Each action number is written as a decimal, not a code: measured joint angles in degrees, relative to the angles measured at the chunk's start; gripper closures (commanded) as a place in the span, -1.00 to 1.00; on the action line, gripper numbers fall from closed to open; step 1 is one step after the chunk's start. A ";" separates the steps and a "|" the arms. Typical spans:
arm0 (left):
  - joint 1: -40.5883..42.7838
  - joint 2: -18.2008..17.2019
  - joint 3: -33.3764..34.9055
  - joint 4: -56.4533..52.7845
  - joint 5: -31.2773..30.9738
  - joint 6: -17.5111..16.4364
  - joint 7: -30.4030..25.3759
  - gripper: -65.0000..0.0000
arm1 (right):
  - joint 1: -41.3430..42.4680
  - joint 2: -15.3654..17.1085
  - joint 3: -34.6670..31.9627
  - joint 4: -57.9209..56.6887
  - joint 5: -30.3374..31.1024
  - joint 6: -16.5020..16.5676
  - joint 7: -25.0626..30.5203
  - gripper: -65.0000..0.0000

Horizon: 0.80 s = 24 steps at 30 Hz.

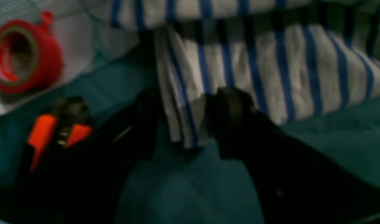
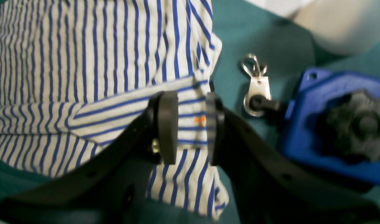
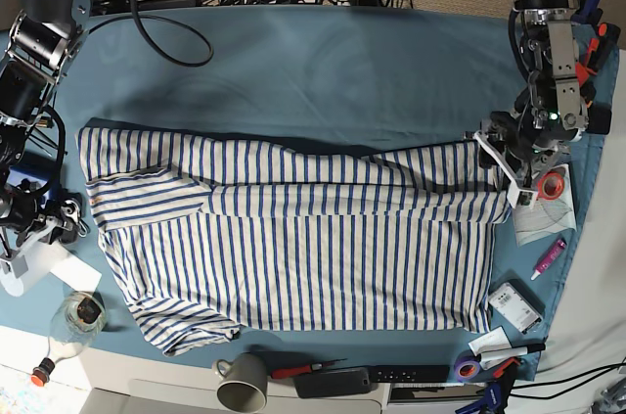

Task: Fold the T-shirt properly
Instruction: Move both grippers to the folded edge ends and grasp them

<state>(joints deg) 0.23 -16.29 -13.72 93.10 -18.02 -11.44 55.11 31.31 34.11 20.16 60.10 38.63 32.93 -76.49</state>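
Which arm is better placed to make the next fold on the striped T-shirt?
Probably the left gripper: its pads hover near an edge of the T-shirt, part open. The right gripper also hovers near the shirt, but it is higher up.

I see soft striped cloth T-shirt (image 3: 293,238), matt teal table cloth (image 3: 323,71), glossy red tape roll (image 1: 20,56), shiny metal clip (image 2: 255,84).

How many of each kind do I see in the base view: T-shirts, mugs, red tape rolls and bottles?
T-shirt: 1
mug: 1
red tape roll: 1
bottle: 1
Total: 4
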 measured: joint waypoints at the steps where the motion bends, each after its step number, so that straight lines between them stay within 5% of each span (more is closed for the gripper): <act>1: 0.04 0.17 0.00 0.00 -0.04 0.02 0.00 0.07 | -0.02 0.00 0.00 0.00 0.04 0.07 -0.96 0.50; 7: 0.04 0.42 0.00 0.00 -0.26 0.02 -0.04 0.07 | -0.02 1.20 2.51 -0.04 3.78 0.04 -4.50 0.50; 13: 0.04 0.44 0.00 0.00 -0.26 0.02 -0.04 0.07 | -0.33 2.01 14.34 0.00 4.79 0.92 -4.52 0.50; 18: 0.70 0.48 -0.09 0.07 -0.28 2.80 0.61 0.07 | -7.21 1.60 17.97 0.22 9.64 1.07 -4.04 0.50; 22: 4.59 0.59 -0.24 0.72 -0.48 2.60 -5.99 0.07 | -14.51 0.55 18.40 -0.17 12.33 3.13 -5.01 0.51; 24: 4.28 0.57 -0.26 0.85 -0.50 2.62 -4.96 0.07 | -15.69 -0.20 18.29 -0.13 12.68 3.13 -4.74 0.51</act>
<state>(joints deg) 4.51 -15.73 -13.98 93.95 -18.52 -8.82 50.15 15.62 33.91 38.46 59.96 51.31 36.05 -81.23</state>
